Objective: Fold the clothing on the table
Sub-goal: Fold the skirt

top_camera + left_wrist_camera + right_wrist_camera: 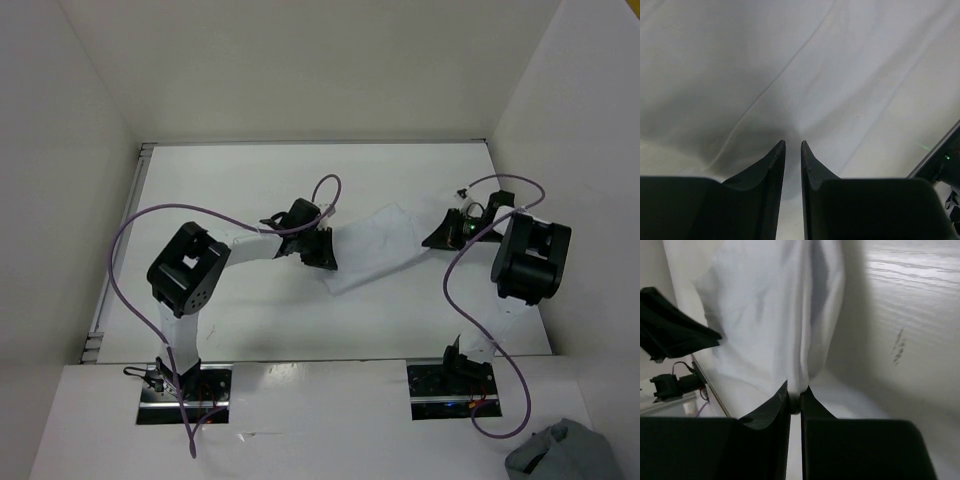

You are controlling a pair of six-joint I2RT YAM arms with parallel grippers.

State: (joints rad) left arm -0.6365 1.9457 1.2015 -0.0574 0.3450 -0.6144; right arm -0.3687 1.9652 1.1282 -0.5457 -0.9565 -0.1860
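The clothing stretches between the left claw and right claw, only the right one pinching an edge.

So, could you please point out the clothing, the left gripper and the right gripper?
clothing (372, 250): top external view, middle of the white fabric.
left gripper (792, 145): left wrist view, midway between its fingertips.
right gripper (795, 394): right wrist view, midway between its fingertips.

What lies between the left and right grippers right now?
The clothing, spanning from the left gripper to the right gripper, as the top view shows; only the right one pinches it.
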